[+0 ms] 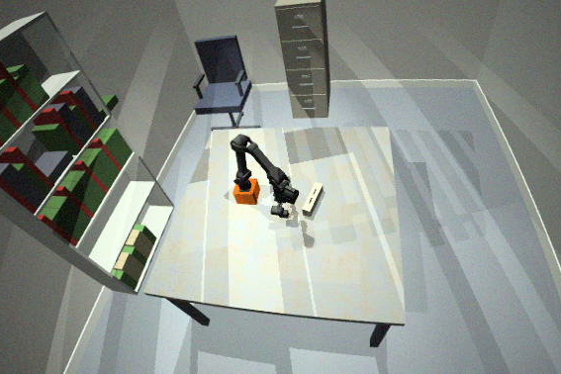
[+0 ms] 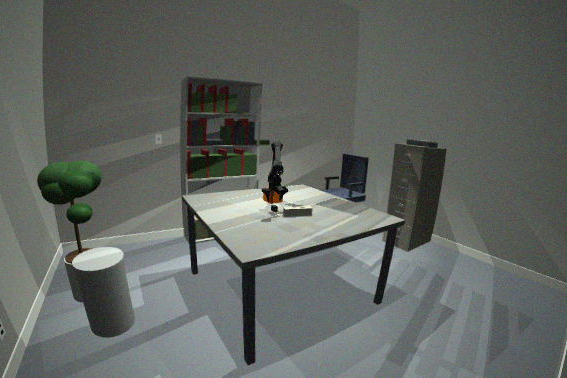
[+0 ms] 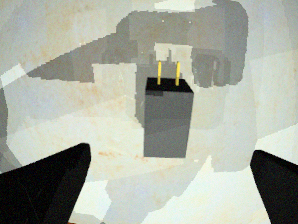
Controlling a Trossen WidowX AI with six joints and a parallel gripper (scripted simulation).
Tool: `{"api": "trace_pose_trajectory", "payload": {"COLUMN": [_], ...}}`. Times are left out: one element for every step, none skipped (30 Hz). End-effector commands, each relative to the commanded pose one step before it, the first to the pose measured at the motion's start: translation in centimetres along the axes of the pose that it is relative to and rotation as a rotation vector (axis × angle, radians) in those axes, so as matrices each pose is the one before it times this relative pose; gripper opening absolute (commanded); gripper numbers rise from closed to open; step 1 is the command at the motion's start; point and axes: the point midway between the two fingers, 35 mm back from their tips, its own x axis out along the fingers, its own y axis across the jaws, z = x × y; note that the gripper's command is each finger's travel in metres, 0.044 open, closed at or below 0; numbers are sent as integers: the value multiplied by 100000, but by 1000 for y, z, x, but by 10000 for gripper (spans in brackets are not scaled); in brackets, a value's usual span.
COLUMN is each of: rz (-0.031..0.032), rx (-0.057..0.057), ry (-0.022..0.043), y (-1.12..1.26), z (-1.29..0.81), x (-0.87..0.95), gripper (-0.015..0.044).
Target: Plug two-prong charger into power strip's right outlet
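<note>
The dark grey charger [image 1: 284,214] [image 2: 274,208] [image 3: 167,125] lies on the table, its two yellow prongs pointing to the top of the wrist view. My gripper [image 1: 285,204] [image 2: 275,192] [image 3: 175,157] is open and empty above it. In the wrist view the fingers stand wide to the left and right of the charger, with a gap on each side. The white power strip [image 1: 313,199] [image 2: 297,211] lies beyond the prong side of the charger, with dark outlet slots on its top. It is not seen in the wrist view, and which slots form the right outlet is too small to tell.
The orange arm base [image 1: 246,192] [image 2: 272,195] stands on the table [image 1: 258,267] [image 2: 261,245] behind the gripper. A bookshelf [image 1: 107,242], an office chair [image 1: 224,96] and a filing cabinet [image 1: 305,64] stand around the table. Shadows of the arm fall across the tabletop near the charger.
</note>
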Motion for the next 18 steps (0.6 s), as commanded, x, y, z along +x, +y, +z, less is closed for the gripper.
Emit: {"api": "trace_pose_trajectory", "payload": {"rz": [775, 1, 1, 1, 1, 1, 1, 0, 0, 0, 0, 0, 1, 1, 1, 1, 1, 1], "rx": [-884, 0, 0, 0, 0, 0, 0, 0, 0, 0, 0, 0, 0, 0, 0, 0, 0, 0], "ry": [500, 0, 1, 1, 1, 1, 1, 0, 0, 0, 0, 0, 0, 0, 0, 0, 0, 0], "y": [205, 0, 0, 1, 2, 2, 2, 1, -1, -2, -2, -3, -3, -3, -3, -3, -2, -2], "z": [-96, 12, 13, 14, 13, 9, 5, 1, 4, 8, 13, 16, 19, 21, 22, 21, 20, 19], "x": [440, 154, 182, 214, 237, 198, 120, 40, 27, 53, 81, 104, 128, 149, 160, 162, 163, 163], "gripper": [440, 440, 440, 440, 440, 440, 440, 440, 440, 440, 440, 440, 440, 440, 440, 440, 440, 440]}}
